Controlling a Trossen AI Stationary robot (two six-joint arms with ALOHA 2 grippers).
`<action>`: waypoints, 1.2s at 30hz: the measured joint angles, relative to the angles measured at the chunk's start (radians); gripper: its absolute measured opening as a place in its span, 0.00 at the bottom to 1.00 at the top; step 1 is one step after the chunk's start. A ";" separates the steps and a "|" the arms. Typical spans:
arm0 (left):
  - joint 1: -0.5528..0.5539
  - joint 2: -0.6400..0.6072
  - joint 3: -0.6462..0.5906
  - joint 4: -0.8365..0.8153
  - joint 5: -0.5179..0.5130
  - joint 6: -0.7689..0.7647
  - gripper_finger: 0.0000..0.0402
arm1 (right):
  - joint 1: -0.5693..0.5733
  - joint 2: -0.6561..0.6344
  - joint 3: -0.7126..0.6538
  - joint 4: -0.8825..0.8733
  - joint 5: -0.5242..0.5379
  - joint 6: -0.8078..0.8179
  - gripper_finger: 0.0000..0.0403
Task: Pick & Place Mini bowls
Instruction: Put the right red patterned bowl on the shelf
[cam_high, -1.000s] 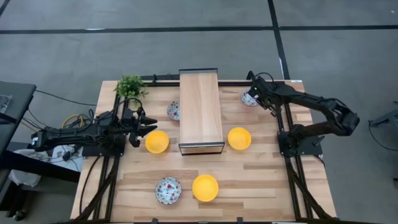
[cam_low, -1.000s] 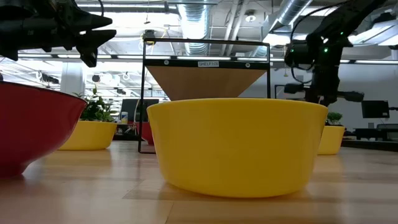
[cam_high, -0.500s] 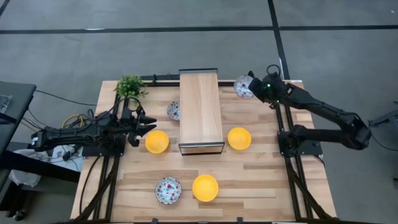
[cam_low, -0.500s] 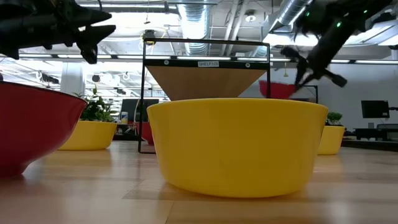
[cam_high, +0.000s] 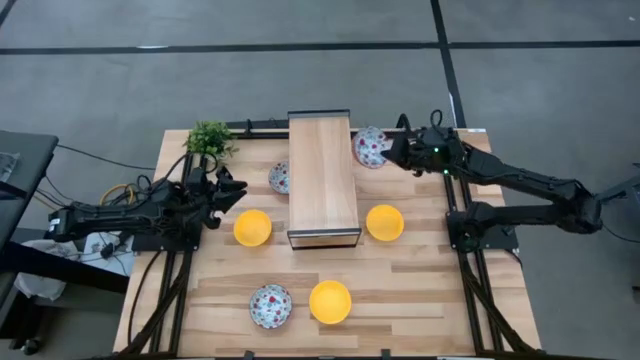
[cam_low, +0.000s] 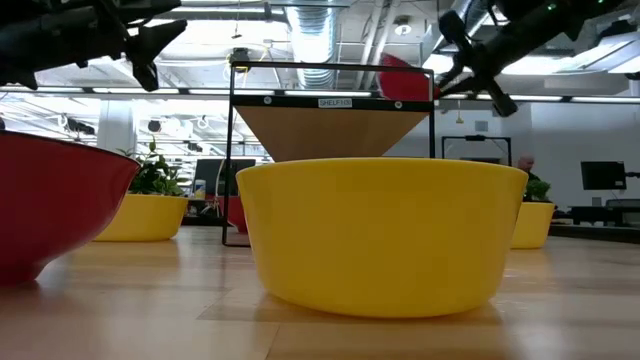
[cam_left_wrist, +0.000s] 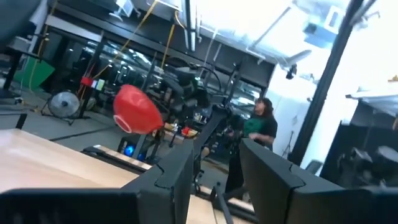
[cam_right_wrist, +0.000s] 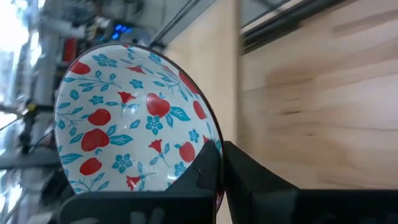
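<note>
We see the right gripper (cam_high: 392, 152) raised beside the far right corner of the wooden shelf (cam_high: 322, 178), its dark fingers (cam_right_wrist: 208, 168) pinched tight on the rim of a floral bowl (cam_high: 369, 147). That bowl hangs tilted in the air just off the shelf's right edge; in the right wrist view its glossy white inside carries red apples and blue flowers (the outside is plain red, as the low view shows (cam_low: 402, 76)).

The left gripper (cam_high: 232, 191) hovers over the left side of the table (cam_high: 420, 290), near a smooth yellow bowl (cam_high: 252, 227), with its two blunt black fingers (cam_left_wrist: 180, 171) spread apart and nothing between them.

The shelf is a long pale plank on a thin black metal frame, standing in the middle of the slatted wood table. A second floral bowl (cam_high: 279, 178) lies partly hidden against its left edge, and a second yellow bowl (cam_high: 384, 222) rests just right of its near end. Towards the near edge, a third floral bowl (cam_high: 270, 305) and a third yellow bowl (cam_high: 330, 301) lie side by side. A leafy green potted plant (cam_high: 208, 138) marks the far left corner.
</note>
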 joint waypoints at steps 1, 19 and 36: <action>0.000 0.013 0.000 0.019 -0.009 -0.010 0.33 | 0.015 0.010 0.008 0.010 -0.001 -0.013 0.00; 0.000 0.313 0.170 0.039 -0.063 0.002 0.33 | 0.135 0.347 0.648 -0.521 -0.247 -0.326 0.00; 0.000 0.325 0.172 0.033 -0.063 0.033 0.33 | 0.211 0.727 1.187 -1.047 -0.288 -0.481 0.00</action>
